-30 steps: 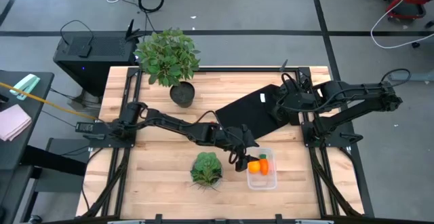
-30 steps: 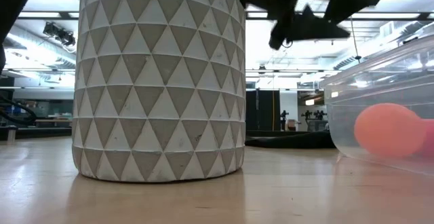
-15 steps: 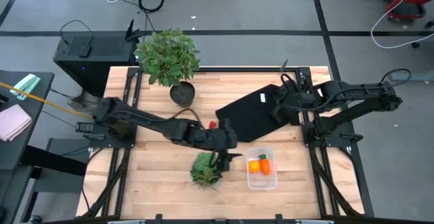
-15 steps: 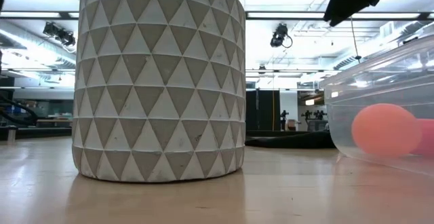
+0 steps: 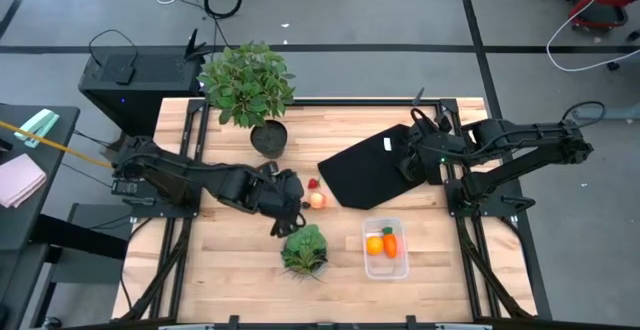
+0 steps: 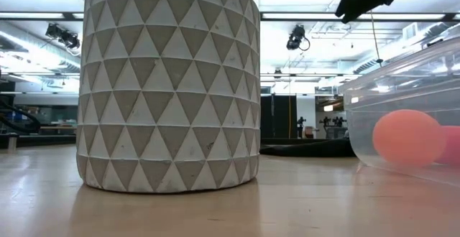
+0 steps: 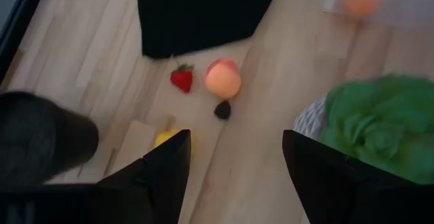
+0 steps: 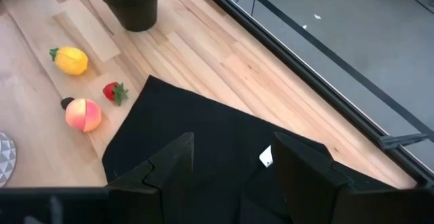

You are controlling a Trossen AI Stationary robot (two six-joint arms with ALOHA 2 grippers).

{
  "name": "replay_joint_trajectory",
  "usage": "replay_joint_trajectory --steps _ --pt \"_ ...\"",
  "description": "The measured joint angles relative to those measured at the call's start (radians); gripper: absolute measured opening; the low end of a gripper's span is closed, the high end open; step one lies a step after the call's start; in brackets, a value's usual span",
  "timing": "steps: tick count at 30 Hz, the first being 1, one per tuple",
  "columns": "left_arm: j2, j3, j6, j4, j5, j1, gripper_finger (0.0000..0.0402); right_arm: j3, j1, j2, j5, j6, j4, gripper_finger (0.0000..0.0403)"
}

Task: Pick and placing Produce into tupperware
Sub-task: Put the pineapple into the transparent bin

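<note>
two things sit in the tupperware (image 5: 385, 249) in the high view: an orange ball (image 5: 374, 246) and an orange carrot (image 5: 389, 242). the carrot lies flat, its long side running along the box's long side; its green top is at the upper end, so the tip points down. a second ago the left claw (image 5: 284, 216) was at the box. now it has swung away and is just beside the peach ball (image 5: 318, 200) and the tiny red piece (image 5: 312, 183), with the lettuce (image 5: 304, 249) near it. so my guess is that drop is done and it is going for the next piece. the right claw (image 5: 413, 163) waits over the black cloth (image 5: 372, 175), well apart from the box.

in the low view, the orange ball shows through the box wall, next to a big patterned pot (image 6: 169, 86).

the left wrist view shows the left claw's fingers (image 7: 166, 159) wide apart, holding nothing. ahead of them lie the red piece, the peach ball, and the yellow piece (image 7: 165, 138) closest.

the right wrist view shows the right claw open too, holding nothing.
</note>
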Motion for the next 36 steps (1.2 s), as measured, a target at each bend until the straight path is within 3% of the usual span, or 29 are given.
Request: replay_joint_trajectory --steps 5,11,15,18,22,28,36 --pt "0.001 0.000 -0.056 -0.121 -0.028 -0.036 0.0249 0.000 0.000 0.000 -0.004 0.000 0.000 0.0205" --pt "-0.021 -0.064 -0.316 -0.271 -0.217 -0.110 0.0243 0.000 0.000 0.000 -0.004 0.000 0.000 0.0205" --pt "-0.100 -0.200 -0.485 -0.193 -0.248 -0.157 0.0237 0.000 0.000 0.000 -0.004 0.000 0.000 0.0205" --pt "-0.185 -0.330 -0.537 -0.034 -0.246 -0.186 0.0230 0.000 0.000 0.000 -0.004 -0.005 0.000 0.0205" --pt "-0.314 -0.493 -0.519 0.166 -0.247 -0.213 0.0220 0.000 0.000 0.000 -0.004 -0.008 0.000 0.0205" --pt "-0.464 -0.703 -0.493 0.287 -0.247 -0.217 0.0204 0.000 0.002 0.000 -0.014 0.006 0.000 0.0205" --pt "-0.485 -0.835 -0.169 0.452 -0.246 -0.195 0.0221 0.000 0.002 0.000 -0.049 0.038 0.000 0.0205"
